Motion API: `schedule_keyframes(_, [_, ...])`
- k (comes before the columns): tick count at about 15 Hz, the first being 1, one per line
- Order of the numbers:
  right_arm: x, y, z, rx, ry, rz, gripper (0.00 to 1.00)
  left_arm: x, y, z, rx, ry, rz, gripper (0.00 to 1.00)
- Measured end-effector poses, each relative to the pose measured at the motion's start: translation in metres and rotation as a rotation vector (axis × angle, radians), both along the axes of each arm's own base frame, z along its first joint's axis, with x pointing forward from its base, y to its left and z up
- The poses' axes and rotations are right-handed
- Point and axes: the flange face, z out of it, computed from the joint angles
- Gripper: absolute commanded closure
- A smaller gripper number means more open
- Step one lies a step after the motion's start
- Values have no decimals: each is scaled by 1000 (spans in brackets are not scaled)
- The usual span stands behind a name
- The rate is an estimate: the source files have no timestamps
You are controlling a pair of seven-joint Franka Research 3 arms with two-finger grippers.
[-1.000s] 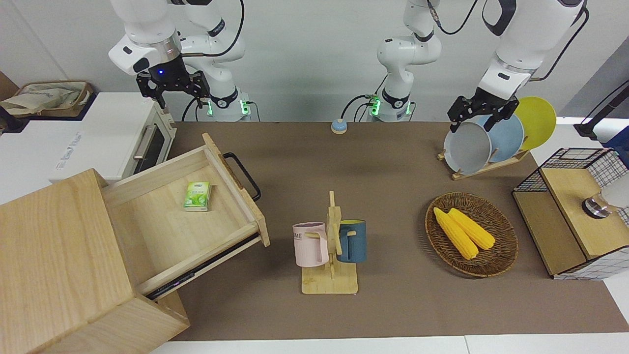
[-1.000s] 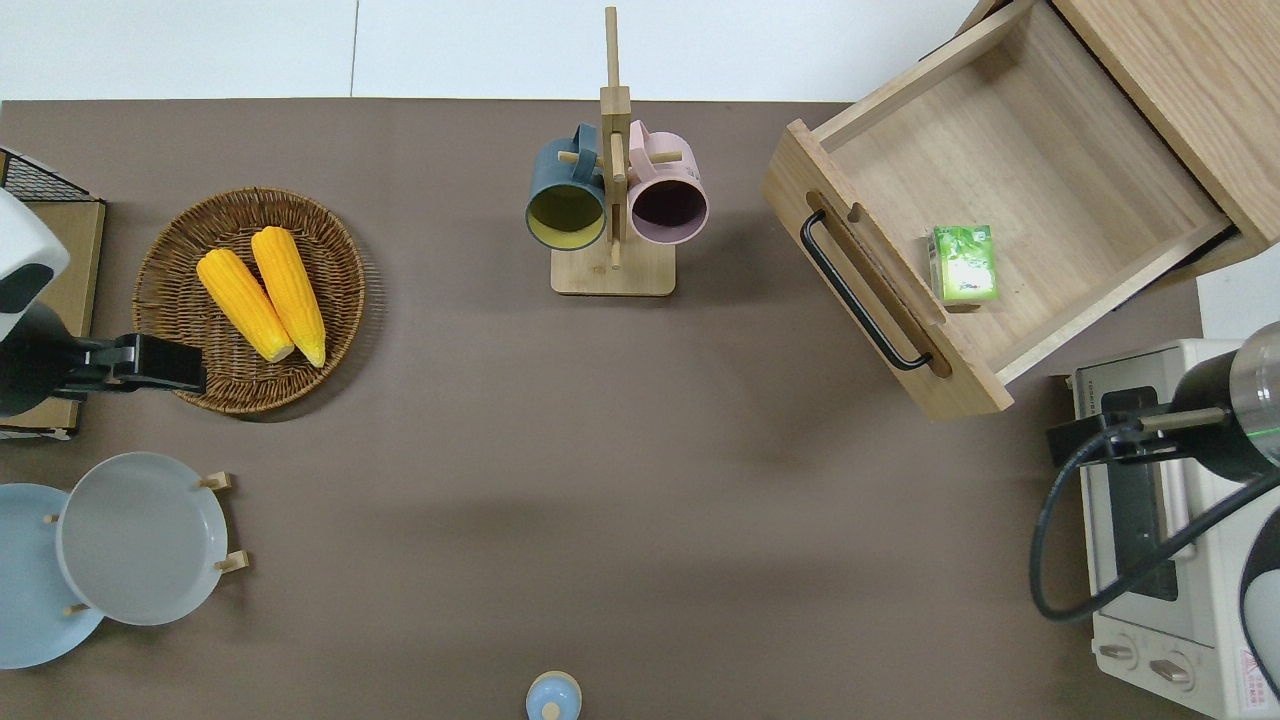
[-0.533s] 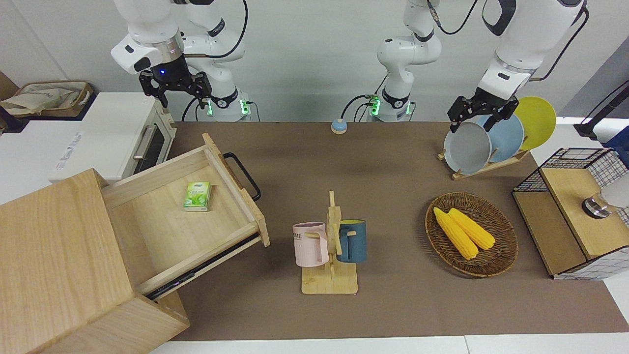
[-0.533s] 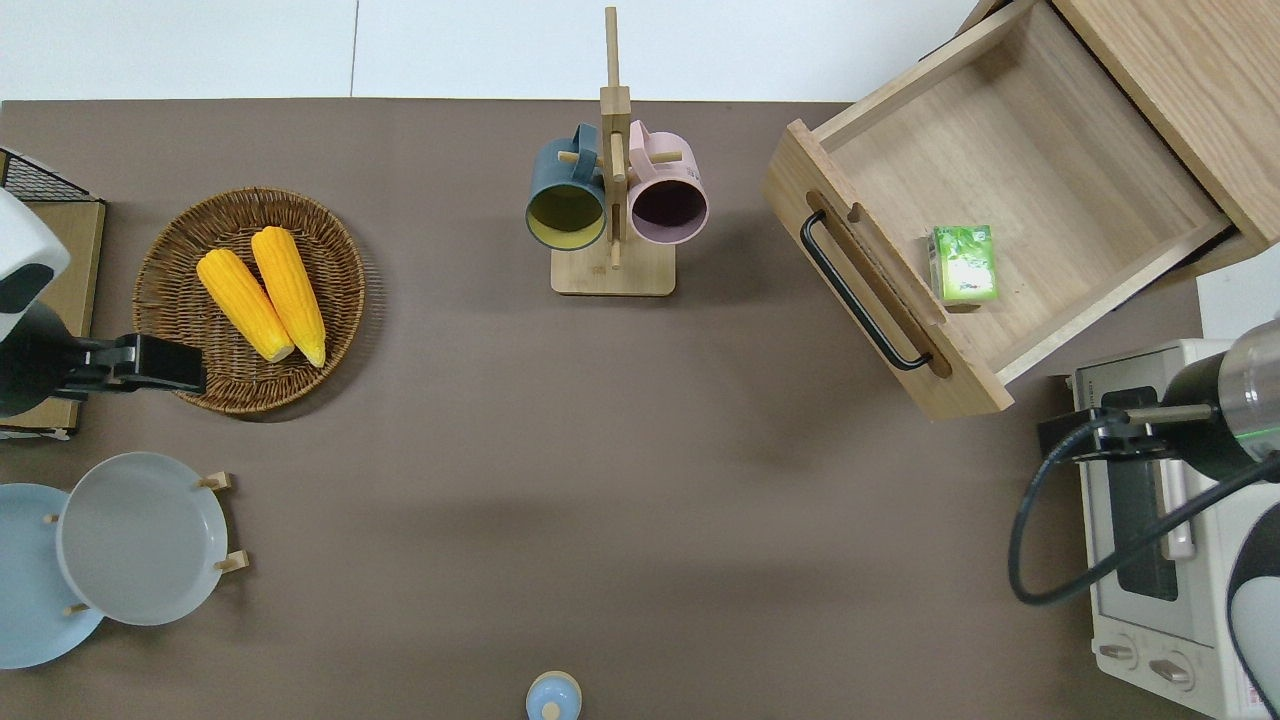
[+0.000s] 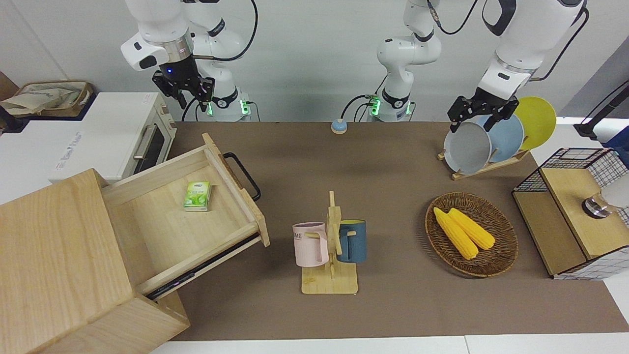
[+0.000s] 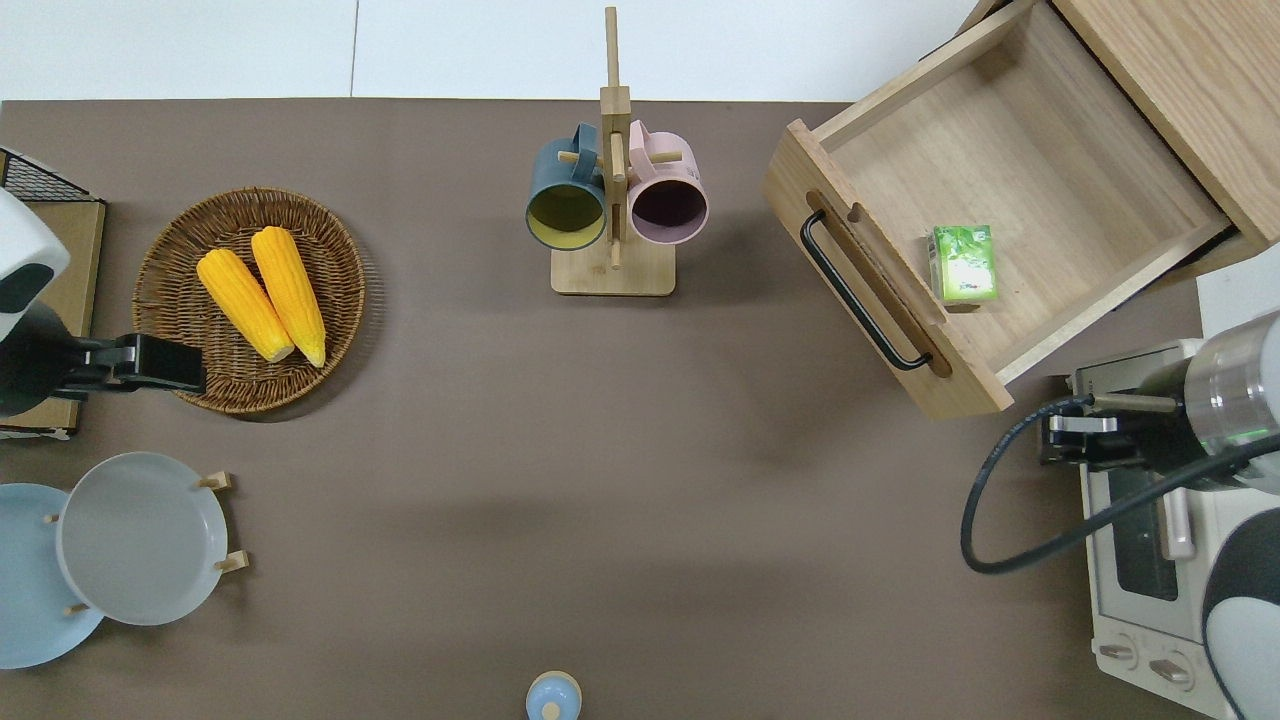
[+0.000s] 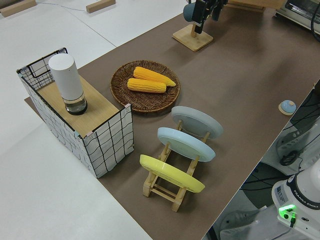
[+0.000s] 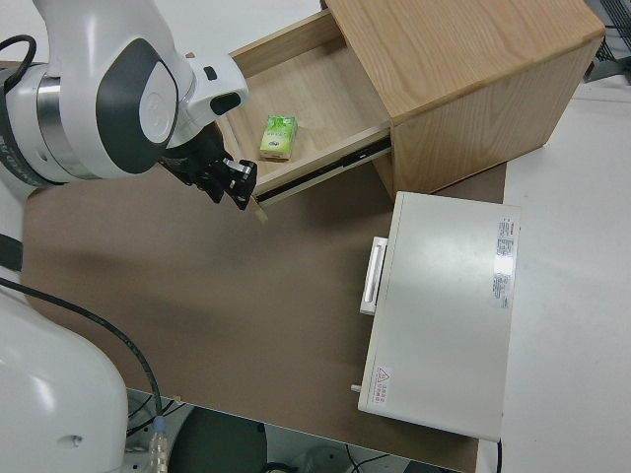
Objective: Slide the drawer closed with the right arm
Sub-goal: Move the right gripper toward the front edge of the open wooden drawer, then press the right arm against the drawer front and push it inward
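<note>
The drawer [image 6: 1010, 190] stands pulled well out of the big pale-wood cabinet [image 5: 59, 260] at the right arm's end of the table [image 6: 600, 450], at about 1 o'clock in the overhead view, its front panel facing the table's middle. The black loop handle [image 6: 860, 290] lies along that panel. A small green carton [image 6: 963, 262] lies inside, near the front. The drawer looks stiff, and I judge it will slide on its runners under a steady push. The carton is light and may skid. No grip seems needed: the flat front panel, near the middle of the handle, is the place to press, square to the runners, since the cabinet sits at an angle.

The right end effector [image 5: 189, 93] hangs in the air over the corner of the white toaster oven [image 6: 1160, 540], close to the drawer and holding nothing; how far its fingers are parted I cannot tell. The left arm is parked
</note>
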Motion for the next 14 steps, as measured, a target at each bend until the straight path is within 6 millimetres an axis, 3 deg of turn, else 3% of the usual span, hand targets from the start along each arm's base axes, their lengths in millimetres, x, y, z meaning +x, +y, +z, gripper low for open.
schedule_keyframes(4, [-1,9,0,22,3,-35,990,0,0,0,0,0,0,2])
schedule_keyframes(9, [-4,31,2,79,7,-223,1000,0,0,0,0,0,0,5])
schedule_keyframes(14, [-8,70,4,78,-47,-405,1000,0,0,0,0,0,0,2])
